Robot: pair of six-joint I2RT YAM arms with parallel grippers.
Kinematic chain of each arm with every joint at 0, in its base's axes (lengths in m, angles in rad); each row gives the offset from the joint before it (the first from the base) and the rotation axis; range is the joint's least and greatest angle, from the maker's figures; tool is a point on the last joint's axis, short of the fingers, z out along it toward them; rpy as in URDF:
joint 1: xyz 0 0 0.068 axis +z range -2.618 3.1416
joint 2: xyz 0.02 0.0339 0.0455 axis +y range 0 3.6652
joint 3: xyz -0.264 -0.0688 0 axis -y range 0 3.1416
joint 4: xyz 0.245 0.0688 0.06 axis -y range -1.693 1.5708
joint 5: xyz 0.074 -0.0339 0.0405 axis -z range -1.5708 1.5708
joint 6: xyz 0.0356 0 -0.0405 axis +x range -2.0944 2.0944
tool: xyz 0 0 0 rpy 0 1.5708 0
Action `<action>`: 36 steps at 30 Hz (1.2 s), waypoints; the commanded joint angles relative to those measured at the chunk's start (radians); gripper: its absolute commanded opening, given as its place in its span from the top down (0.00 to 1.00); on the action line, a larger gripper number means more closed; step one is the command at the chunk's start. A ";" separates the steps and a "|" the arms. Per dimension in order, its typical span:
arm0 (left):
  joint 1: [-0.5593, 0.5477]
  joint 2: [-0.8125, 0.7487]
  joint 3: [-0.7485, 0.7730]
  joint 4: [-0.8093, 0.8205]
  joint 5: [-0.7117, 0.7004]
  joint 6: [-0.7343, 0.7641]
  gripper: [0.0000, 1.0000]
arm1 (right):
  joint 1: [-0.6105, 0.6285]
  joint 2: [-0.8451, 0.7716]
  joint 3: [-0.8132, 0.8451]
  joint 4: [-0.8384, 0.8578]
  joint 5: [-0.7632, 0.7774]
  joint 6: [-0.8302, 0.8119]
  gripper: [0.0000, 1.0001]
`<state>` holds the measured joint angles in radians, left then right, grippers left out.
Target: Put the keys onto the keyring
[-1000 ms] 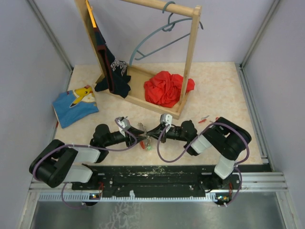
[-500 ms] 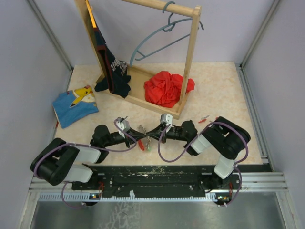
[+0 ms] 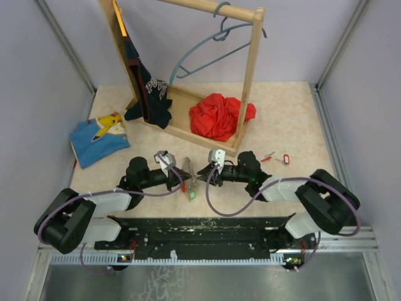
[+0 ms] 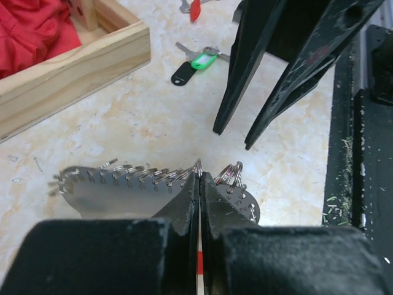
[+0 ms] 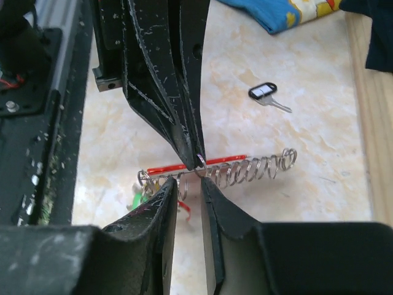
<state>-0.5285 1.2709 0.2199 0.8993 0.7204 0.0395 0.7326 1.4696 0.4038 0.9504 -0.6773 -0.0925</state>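
Observation:
The keyring (image 5: 245, 169) is a silver plate with a row of small rings, a red strap (image 5: 196, 164) and green and yellow tabs (image 5: 138, 200). My left gripper (image 4: 201, 178) is shut on one ring of it and holds it well above the table; it also shows in the top view (image 3: 182, 176). My right gripper (image 5: 189, 187) is open, its fingertips (image 4: 245, 86) facing the keyring from the other side, close to the pinched ring. A green-headed key (image 4: 204, 60) with a black tag (image 4: 182, 72) lies beyond it. A red key (image 3: 268, 157) lies to the right.
A wooden rack (image 3: 188, 128) with a red cloth (image 3: 219, 116), a dark shirt and a blue hanger stands behind the grippers. A blue shirt (image 3: 99, 139) lies at the left. A black-headed key (image 5: 263, 92) lies on the table. A red tag (image 3: 285, 159) lies at the right.
The right arm has folded lower and stretched out to the right, uncovering the red tag. Both grippers have shifted slightly away from me, with the keyring still between them.

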 commanded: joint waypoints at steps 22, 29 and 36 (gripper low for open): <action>-0.105 0.027 0.154 -0.364 -0.052 0.167 1.00 | -0.009 0.017 0.228 -0.513 -0.088 -0.360 0.74; -0.110 0.033 0.155 -0.365 -0.044 0.176 1.00 | -0.009 0.056 0.236 -0.481 -0.136 -0.348 0.76; -0.113 0.033 0.156 -0.366 -0.031 0.179 1.00 | -0.008 0.080 0.242 -0.454 -0.149 -0.336 0.77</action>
<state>-0.6342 1.3022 0.3458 0.5285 0.6579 0.2035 0.7307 1.5333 0.5983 0.4313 -0.7815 -0.4404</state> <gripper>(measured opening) 0.005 0.235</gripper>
